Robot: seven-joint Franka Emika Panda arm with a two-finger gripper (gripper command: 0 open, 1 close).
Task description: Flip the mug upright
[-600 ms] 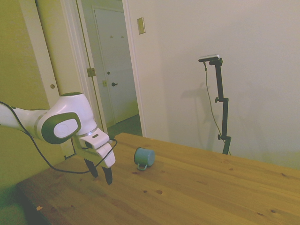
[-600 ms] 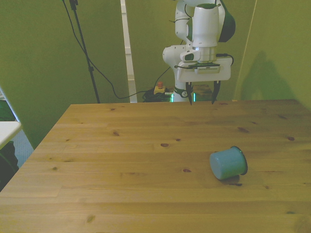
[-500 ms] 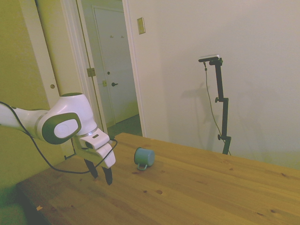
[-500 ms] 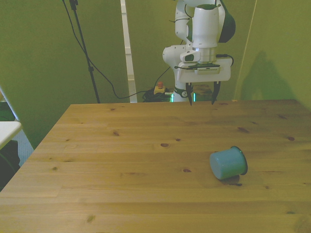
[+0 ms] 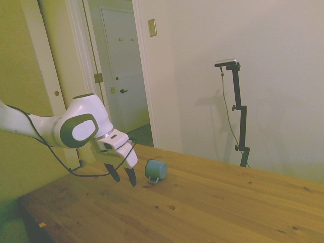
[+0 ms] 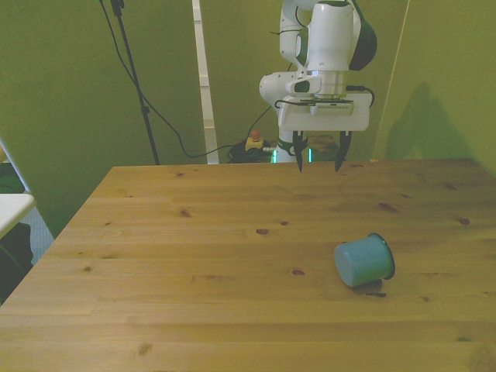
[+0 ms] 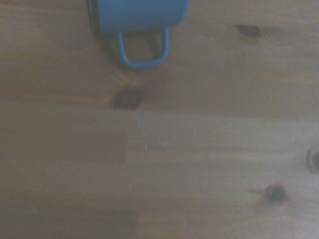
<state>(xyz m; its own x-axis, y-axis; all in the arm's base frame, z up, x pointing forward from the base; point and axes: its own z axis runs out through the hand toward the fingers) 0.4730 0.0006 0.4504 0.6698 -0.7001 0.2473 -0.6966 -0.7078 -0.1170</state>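
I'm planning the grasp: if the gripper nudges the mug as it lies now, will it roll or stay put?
The mug lies on its side on the bare wooden table, so its round body would probably roll if nudged. Its loop handle lies against the wood and may stop that roll early. It looks small and rigid, likely light enough to slide away from the open gripper.

Knotty wooden table (image 6: 194,256), teal mug (image 6: 363,260) on its side atop it
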